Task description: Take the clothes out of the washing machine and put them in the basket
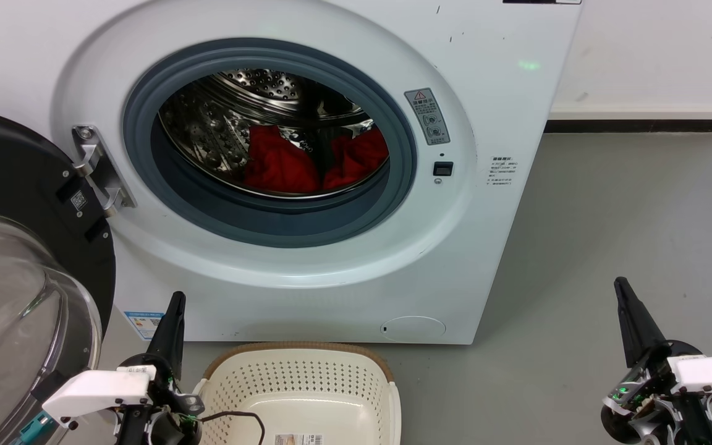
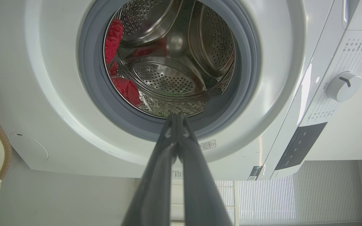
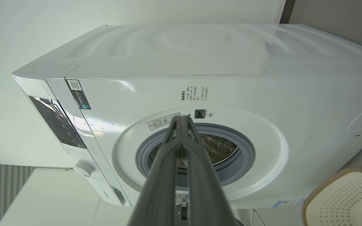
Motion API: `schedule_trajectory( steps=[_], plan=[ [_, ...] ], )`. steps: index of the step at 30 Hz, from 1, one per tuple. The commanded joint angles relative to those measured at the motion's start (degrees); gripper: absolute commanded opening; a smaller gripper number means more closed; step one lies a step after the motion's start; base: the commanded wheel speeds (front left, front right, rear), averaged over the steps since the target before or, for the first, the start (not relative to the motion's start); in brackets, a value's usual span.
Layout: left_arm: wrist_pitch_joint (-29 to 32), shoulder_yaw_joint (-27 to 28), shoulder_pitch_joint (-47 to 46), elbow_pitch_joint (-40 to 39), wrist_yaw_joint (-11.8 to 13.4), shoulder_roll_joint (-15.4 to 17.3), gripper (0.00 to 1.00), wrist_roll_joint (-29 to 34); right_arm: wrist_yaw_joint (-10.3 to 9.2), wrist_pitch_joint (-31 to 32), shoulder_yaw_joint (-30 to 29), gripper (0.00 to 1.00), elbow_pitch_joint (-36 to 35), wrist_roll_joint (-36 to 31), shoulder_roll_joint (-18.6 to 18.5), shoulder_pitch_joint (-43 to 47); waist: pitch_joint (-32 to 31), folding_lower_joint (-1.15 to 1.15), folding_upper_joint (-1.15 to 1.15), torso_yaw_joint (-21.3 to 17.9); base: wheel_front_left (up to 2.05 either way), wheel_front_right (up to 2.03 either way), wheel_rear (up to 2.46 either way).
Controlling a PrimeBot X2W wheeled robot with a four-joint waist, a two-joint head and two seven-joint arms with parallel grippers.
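A laundry corner in a plain indoor room (home or test space, I cannot tell which). A white front-loading washing machine (image 1: 504, 93) stands against a bare white wall (image 1: 652, 55) with a dark skirting strip (image 1: 634, 126). It stands on a smooth grey floor (image 1: 609, 247), with a cream laundry basket (image 1: 300, 377) on the floor just in front of it. A slatted white blind (image 2: 294, 194) shows beyond the machine.

You have the washing machine (image 1: 504, 93) straight ahead on the floor (image 1: 609, 235), with the wall (image 1: 652, 55) behind it. The clothes (image 1: 282, 165) lie in its drum (image 1: 257, 83), at the bottom. Its door (image 1: 16, 161) stands swung out at the machine's left. The basket (image 1: 297, 377) sits on the floor just before the machine, below the porthole. Your left gripper (image 1: 177, 298) is before the machine, just left of the basket. Your right gripper (image 1: 620, 284) is off to the machine's right, well apart from it.
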Motion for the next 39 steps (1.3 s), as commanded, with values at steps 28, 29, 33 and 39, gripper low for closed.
schedule_trajectory(
  steps=[28, 29, 33, 39],
  plan=[
    [0.1, 0.1, -0.3, 0.0, -0.2, 0.0, 0.00, -0.1, 0.00, 0.0, 0.0, 0.00, 0.1, -0.3, 0.2, -0.7, 0.0, 0.00, 0.00, 0.0, 0.00, 0.00, 0.00],
    [0.1, 0.1, -0.3, 0.0, -0.2, 0.0, 0.00, -0.1, 0.00, 0.0, 0.0, 0.00, 0.1, -0.3, 0.2, -0.7, 0.0, 0.00, 0.00, 0.0, 0.00, 0.00, 0.00],
    [0.1, 0.1, -0.3, 0.0, -0.2, 0.0, 0.00, -0.1, 0.00, 0.0, 0.0, 0.00, 0.1, -0.3, 0.2, -0.7, 0.0, 0.00, 0.00, 0.0, 0.00, 0.00, 0.00],
    [0.0, -0.3, 2.3, 2.5, 0.1, -0.2, 1.00, 0.0, 0.00, 0.0, 0.1, 1.00, 2.3, 0.0, 0.1, 2.2, 0.0, 0.00, 0.00, 0.0, 0.00, 0.00, 0.00]
  ],
)
